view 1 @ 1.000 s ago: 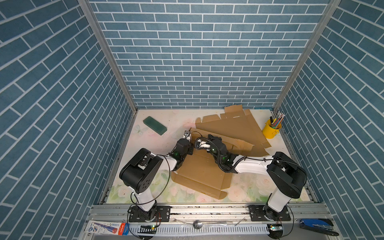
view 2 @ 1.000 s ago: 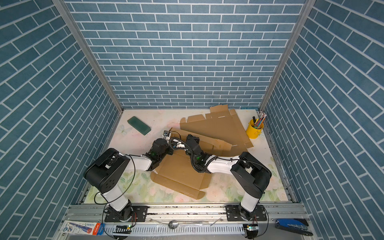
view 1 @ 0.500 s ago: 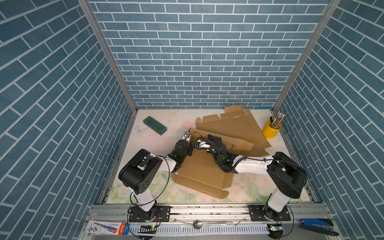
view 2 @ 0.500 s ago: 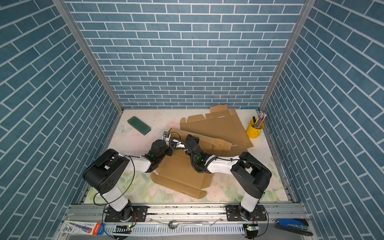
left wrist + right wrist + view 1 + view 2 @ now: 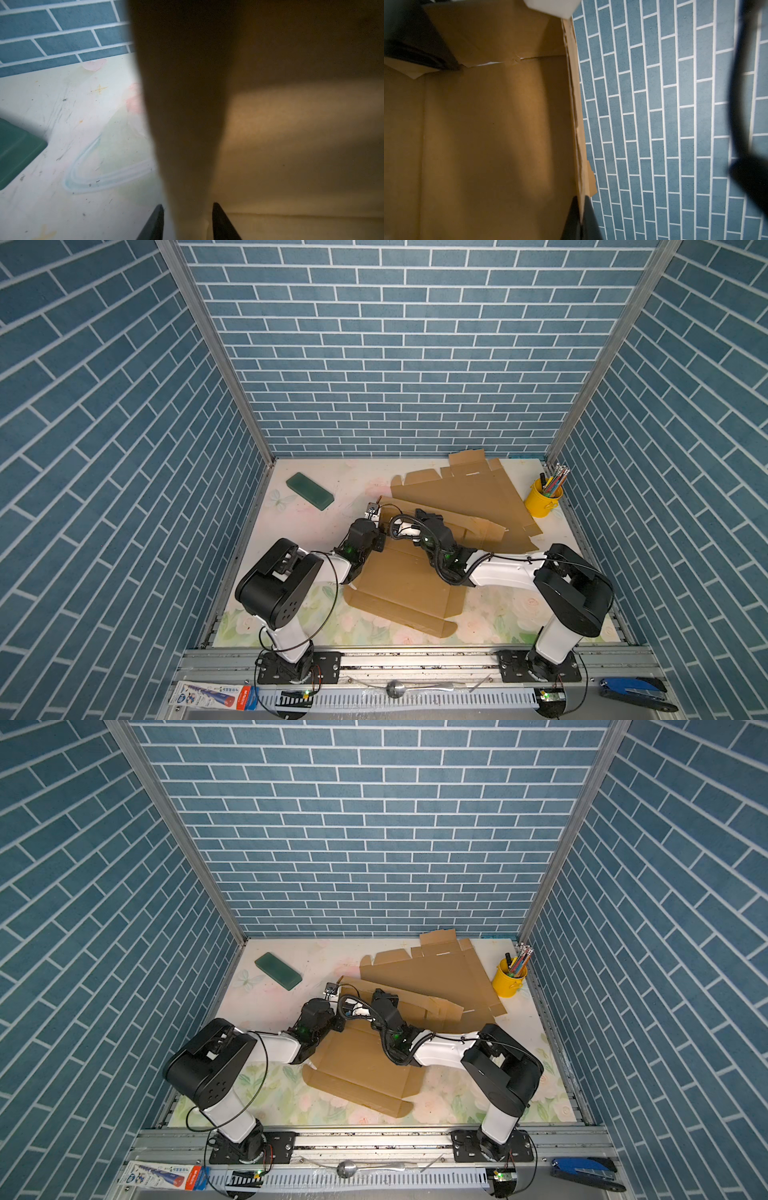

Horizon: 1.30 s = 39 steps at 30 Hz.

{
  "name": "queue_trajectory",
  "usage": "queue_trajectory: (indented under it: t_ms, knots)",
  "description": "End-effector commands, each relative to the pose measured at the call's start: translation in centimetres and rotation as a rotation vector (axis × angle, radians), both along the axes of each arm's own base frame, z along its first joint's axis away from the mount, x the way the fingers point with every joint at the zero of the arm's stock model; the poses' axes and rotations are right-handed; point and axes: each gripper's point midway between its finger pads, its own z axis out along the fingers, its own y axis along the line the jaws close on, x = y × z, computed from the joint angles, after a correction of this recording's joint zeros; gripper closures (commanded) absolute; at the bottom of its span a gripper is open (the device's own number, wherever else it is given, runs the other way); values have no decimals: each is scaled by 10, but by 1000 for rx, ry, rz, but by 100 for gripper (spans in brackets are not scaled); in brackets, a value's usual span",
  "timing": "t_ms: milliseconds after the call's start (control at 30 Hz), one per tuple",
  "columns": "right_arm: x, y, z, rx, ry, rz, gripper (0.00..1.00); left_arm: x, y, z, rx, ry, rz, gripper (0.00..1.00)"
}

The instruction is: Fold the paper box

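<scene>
Centrally, right gripper (image 5: 581, 200) clamping paper box (image 5: 488, 135) edge

Two cardboard box blanks (image 5: 399, 585), one green case (image 5: 309, 491), one yellow pencil cup (image 5: 540, 506), two robot arms (image 5: 507, 572)

Closed in on three sides by blue brick-pattern panels with white mortar lines: back wall (image 5: 395, 364) laid in level courses, left wall (image 5: 104, 427) and right wall (image 5: 685, 427) in slanting ones. Joined at the back corners by grey metal uprights, left post (image 5: 216, 348) and right post (image 5: 606, 348). Floored with a pale counter (image 5: 498, 614) printed with faint pink flowers and green leaves, scuffed and speckled with dark marks in the left wrist view. Edged in front by a grey metal rail (image 5: 415, 657) and a slotted white cable duct (image 5: 415, 699). Lit evenly, with soft shadows only.
</scene>
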Motion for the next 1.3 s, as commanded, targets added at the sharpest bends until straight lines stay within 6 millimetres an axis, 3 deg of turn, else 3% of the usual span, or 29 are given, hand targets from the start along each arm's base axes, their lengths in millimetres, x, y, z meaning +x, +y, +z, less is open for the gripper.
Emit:
queue_trajectory:
  t_ms: [0, 233, 467, 700, 867, 933, 1100, 1267]
  knots:
    - [-7, 9, -14, -10, 61, 42, 100, -11, 13, -3, 43, 50, 1, 47]
    - [-6, 11, -13, -10, 59, 46, 100, 6, 9, 28, 29, -23, -12, 48]
    - [-7, 14, -7, 3, 54, 57, 100, 18, -3, 32, 30, -43, -49, 67]
    - [-9, 14, 3, 38, 55, 58, 100, 24, 1, 29, 45, -56, -30, 89]
    - [-14, 6, 21, 160, 111, 29, 63, 19, 12, 34, 4, -106, 34, 97]
    - [-19, 1, 27, 226, 174, 21, 55, 15, 20, 34, -9, -129, 69, 98]
    - [-34, -17, 35, 370, 362, -23, 44, 10, 39, 40, -39, -173, 168, 100]
    - [-44, -47, 67, 700, 617, -104, 43, 0, 57, 41, -94, -200, 260, 100]
